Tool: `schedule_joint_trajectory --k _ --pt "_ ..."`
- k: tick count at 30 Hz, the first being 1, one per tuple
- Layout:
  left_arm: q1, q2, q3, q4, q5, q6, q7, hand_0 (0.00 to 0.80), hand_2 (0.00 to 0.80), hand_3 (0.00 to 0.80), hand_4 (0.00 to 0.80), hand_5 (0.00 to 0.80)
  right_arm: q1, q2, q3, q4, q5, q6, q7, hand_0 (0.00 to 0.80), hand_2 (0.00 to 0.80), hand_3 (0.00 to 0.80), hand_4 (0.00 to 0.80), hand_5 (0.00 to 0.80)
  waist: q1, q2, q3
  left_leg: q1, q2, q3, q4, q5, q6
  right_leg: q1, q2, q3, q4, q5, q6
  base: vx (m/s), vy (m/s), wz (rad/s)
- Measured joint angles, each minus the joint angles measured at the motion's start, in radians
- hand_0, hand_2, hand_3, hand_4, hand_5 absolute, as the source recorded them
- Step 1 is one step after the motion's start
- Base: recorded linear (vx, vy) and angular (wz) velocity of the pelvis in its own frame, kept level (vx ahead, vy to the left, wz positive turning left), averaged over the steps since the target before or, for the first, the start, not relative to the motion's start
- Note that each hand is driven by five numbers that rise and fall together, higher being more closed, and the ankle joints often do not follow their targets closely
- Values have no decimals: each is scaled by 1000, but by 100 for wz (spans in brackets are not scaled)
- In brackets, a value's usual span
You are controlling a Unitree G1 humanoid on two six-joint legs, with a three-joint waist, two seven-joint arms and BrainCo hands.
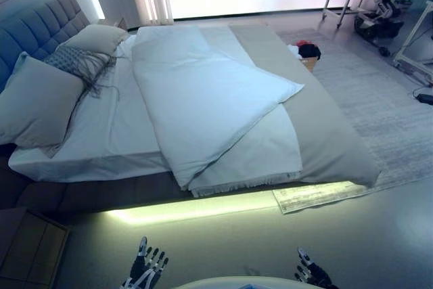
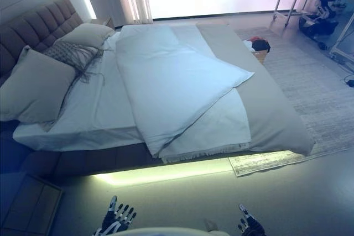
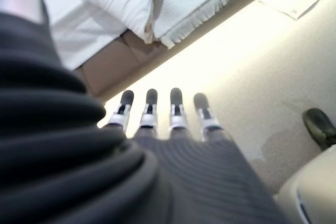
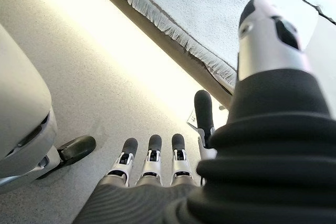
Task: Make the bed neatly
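1. Standing at the side of the bed (image 1: 338, 147), the robot has both arms low. The left robot hand (image 1: 144, 270) is at 7 o'clock in the head view and the right robot hand (image 1: 310, 273) is at 5 o'clock. Both have straight, spread fingers and hold nothing.
2. The white duvet (image 1: 203, 99) lies in the middle of the bed, folded over itself and turned crooked. One corner points to 3 o'clock. Another corner hangs over the near edge at 6 o'clock.
3. Under it is a thin blanket with a fringe (image 1: 254, 157), and its edge hangs off the near side too. A robot hand could grab the fringe by mistake, and then the wrong layer would move.
4. Both robot hands are well apart from the bed. If the robot reaches from here without stepping closer, it may lean too far and tip.
5. Pulling only one corner could twist the duvet more and bunch it up.
6. The pillows (image 1: 40, 103) sit at 9 o'clock by the headboard (image 1: 47, 21). A hard tug toward them could knock them off or cover them.
7. The rug's corner (image 1: 318, 194) lies on the floor (image 1: 223, 241) at the bed's near edge, toward 5 o'clock. A foot could slip on it.
8. The duvet is big and soft, so it may slide out of a weak pinch.
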Motion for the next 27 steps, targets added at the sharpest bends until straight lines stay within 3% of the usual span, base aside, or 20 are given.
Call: schedule_joint_trajectory --k 18,27 --pt "-1 3 6 3 14 47 39 0 0 0 0 0 -6 -16 22 -1 -128 28 32 0 0 0 0 0 2 -6 15 -3 1 -3 0 0 0 -1 0 -3 0 0 0 -9 -13 0" --pt "-66 45 5 1 9 46 40 0 0 0 0 0 -21 -38 52 -3 -136 75 52 0 0 0 0 0 5 -31 87 -46 1 -9 18 2 0 -30 -2 -12 4 6 -5 -68 -57 3"
